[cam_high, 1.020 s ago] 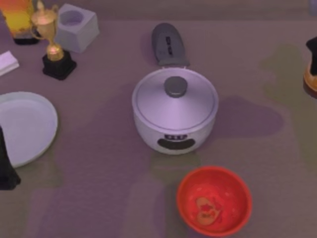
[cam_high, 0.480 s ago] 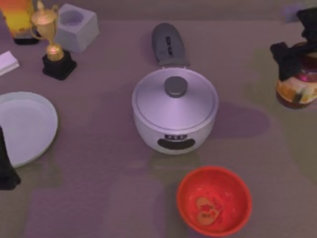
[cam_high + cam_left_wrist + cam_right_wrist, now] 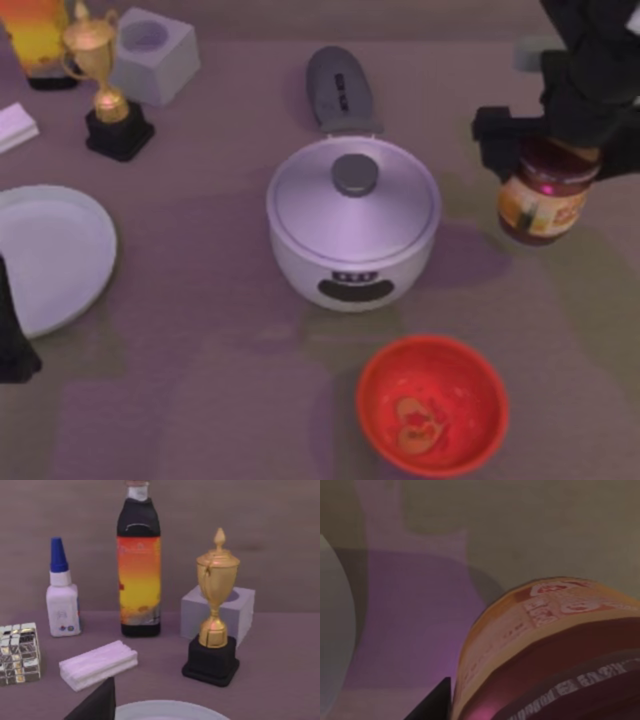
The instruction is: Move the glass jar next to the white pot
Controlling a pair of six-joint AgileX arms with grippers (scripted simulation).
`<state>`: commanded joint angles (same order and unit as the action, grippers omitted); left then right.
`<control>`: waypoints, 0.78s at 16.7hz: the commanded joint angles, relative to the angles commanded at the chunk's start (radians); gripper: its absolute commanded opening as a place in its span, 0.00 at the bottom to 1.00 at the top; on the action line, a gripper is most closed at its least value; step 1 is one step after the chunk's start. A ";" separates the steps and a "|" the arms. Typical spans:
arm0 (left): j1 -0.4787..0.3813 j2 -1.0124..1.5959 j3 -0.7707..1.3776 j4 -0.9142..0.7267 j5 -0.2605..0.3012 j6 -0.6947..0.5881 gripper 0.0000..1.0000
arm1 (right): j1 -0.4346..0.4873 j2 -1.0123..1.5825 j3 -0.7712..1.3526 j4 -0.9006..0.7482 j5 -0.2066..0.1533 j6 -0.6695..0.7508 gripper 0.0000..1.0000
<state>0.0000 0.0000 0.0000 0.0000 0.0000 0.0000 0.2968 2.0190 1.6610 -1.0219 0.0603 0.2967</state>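
Here, the table point(image 3: 200, 400) is the biggest thing, and the pot point(image 3: 352, 222) sits in the middle of it, a dark grey object behind it toward the far edge. The right gripper point(image 3: 548, 150) hangs to the right of the pot, well apart from it. It is clamped on the top of the jar point(image 3: 542, 195), which tilts a bit and shows its orange label. The pot is to the left of this gripper, and the red bowl point(image 3: 432, 402) lies nearer the front edge, down and left of it.

The right wrist view shows the jar point(image 3: 555, 645) very close, with its label and dark band, plus a pale curved edge that may be the pot, though I cannot tell.

The left gripper point(image 3: 12, 345) is parked at the left edge by the white plate point(image 3: 45, 255); whether its fingers are apart is hidden.

Only the left wrist view shows a full bottle point(image 3: 139, 565), a glue bottle point(image 3: 62, 592), a white block point(image 3: 98, 663) and a mirror cube point(image 3: 17, 652). The trophy point(image 3: 105, 85) and grey box point(image 3: 155, 55) show from above too.
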 joint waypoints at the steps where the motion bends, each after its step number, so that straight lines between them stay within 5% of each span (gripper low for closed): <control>1: 0.000 0.000 0.000 0.000 0.000 0.000 1.00 | 0.004 -0.001 -0.003 0.003 0.002 0.008 0.00; 13: 0.000 0.000 0.000 0.000 0.000 0.000 1.00 | 0.002 0.057 -0.110 0.169 0.002 0.007 0.00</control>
<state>0.0000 0.0000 0.0000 0.0000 0.0000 0.0000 0.2989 2.0764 1.5515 -0.8525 0.0626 0.3040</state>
